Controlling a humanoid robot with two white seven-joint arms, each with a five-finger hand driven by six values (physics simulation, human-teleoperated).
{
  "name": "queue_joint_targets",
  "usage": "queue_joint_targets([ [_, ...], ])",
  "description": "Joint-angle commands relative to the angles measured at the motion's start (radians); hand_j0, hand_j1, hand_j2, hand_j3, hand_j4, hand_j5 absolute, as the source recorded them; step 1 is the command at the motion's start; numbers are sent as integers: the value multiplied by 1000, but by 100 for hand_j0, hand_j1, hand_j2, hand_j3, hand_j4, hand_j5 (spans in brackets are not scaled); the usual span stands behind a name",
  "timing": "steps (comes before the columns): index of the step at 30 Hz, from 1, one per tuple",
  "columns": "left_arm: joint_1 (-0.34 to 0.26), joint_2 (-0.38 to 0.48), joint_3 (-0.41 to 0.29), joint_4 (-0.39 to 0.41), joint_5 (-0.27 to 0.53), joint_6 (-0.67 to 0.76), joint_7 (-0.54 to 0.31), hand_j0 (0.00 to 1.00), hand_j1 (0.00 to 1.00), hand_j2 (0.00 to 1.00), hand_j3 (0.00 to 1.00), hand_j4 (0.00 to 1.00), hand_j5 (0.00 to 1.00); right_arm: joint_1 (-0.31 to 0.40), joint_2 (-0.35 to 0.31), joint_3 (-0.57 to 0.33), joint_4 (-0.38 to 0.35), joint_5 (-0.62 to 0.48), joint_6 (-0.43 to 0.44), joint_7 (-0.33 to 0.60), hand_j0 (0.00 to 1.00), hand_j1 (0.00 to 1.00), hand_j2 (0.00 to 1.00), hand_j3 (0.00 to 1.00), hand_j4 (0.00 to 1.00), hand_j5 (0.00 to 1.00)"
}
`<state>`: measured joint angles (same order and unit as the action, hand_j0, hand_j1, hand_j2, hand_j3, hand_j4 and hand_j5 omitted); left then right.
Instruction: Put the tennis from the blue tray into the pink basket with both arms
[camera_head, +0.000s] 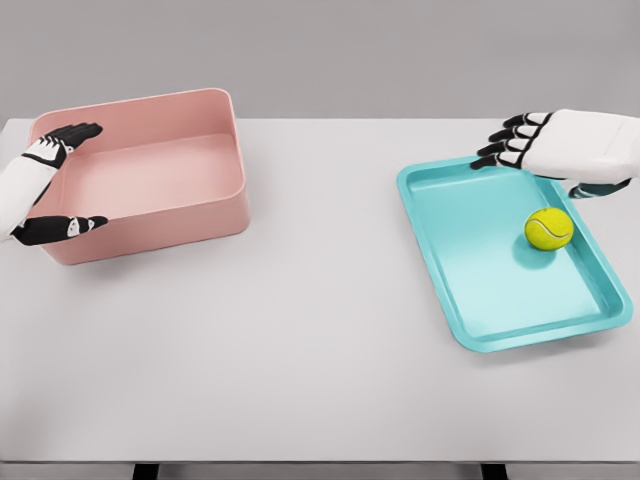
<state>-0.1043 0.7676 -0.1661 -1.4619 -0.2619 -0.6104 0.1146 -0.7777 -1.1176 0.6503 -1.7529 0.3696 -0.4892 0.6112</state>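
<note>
A yellow-green tennis ball (549, 228) lies in the blue tray (470, 290), toward its far right side. My right hand (540, 150) hovers over the tray's far edge, just above and behind the ball, fingers spread and holding nothing. The pink basket (215, 210) stands at the far left of the table, with nothing inside. My left hand (45, 190) is at the basket's left wall, fingers (72, 133) and thumb (70, 227) spread around that wall, not visibly gripping.
The white table (320, 330) stretches between basket and tray, with its front edge near the bottom of the view. A grey wall stands behind.
</note>
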Motion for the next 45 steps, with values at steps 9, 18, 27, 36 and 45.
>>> queue_joint_targets([
  [9, 2, 1, 0, 0, 3, 0, 0, 100, 100, 100, 100, 100, 100, 8, -64, 25, 58, -425, 284, 0, 98, 98, 98, 98, 98, 98],
  [18, 3, 1, 2, -1, 3, 0, 1, 100, 100, 100, 100, 100, 100, 5, 50, 132, 291, -421, 336, 0, 98, 98, 98, 98, 98, 98],
  [27, 3, 1, 2, -1, 4, 0, 2, 100, 100, 100, 100, 100, 100, 3, 102, 213, 388, -293, 328, 0, 99, 99, 99, 99, 99, 99],
  [36, 23, 10, 0, -14, 66, 0, 11, 100, 100, 100, 100, 100, 100, 2, 154, 222, 521, -239, 281, 0, 99, 99, 99, 99, 99, 99],
  [45, 90, 25, 2, -86, 263, 0, 16, 100, 100, 100, 100, 100, 100, 2, 163, 242, 520, -239, 273, 0, 99, 99, 99, 99, 99, 99],
])
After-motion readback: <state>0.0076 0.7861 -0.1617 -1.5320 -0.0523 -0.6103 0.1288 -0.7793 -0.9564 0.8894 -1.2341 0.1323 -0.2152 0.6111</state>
